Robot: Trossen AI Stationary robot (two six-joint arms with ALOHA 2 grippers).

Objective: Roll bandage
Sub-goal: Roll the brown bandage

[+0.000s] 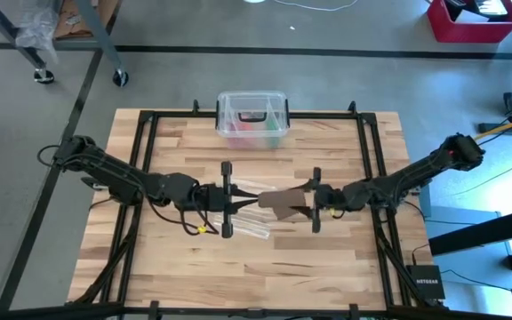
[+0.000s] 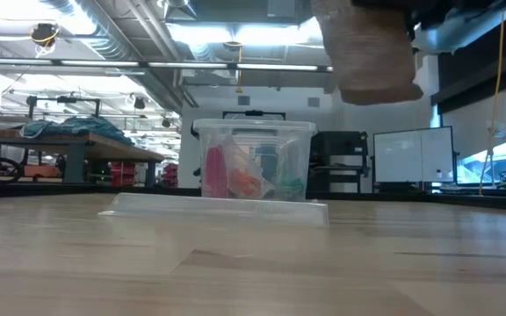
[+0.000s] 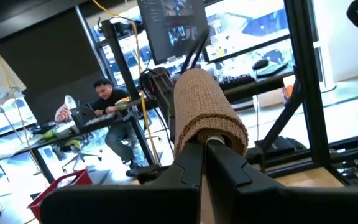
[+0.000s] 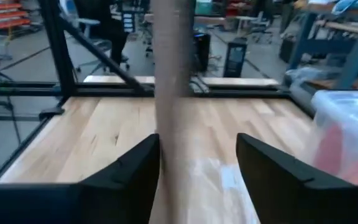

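Two grippers meet over mid-counter, and we see both arms reaching in from the outer edges: left gripper at 9 o'clock of centre, right gripper at 3 o'clock.

Room to move: the counter is bare wood across the whole 6 o'clock half and along both side edges. The black frame rails run inside the perimeter. A clear plastic box with a black handle sits at the 12 o'clock edge, well apart from the grippers. A clear plastic bag lies flat just 6 o'clock of the left gripper.

The bandage hangs between the two grippers, lifted clear of the counter; in the low view it shows only as a brown piece up top with open air below. It's light brown with a coarse woven texture, partly wound: the left wrist view shows a rolled end clamped in the left jaws, which are nearly closed on it. In the right wrist view a flat strip runs edge-on against one of the widely spread right fingers. The right jaws do not grip it yet.
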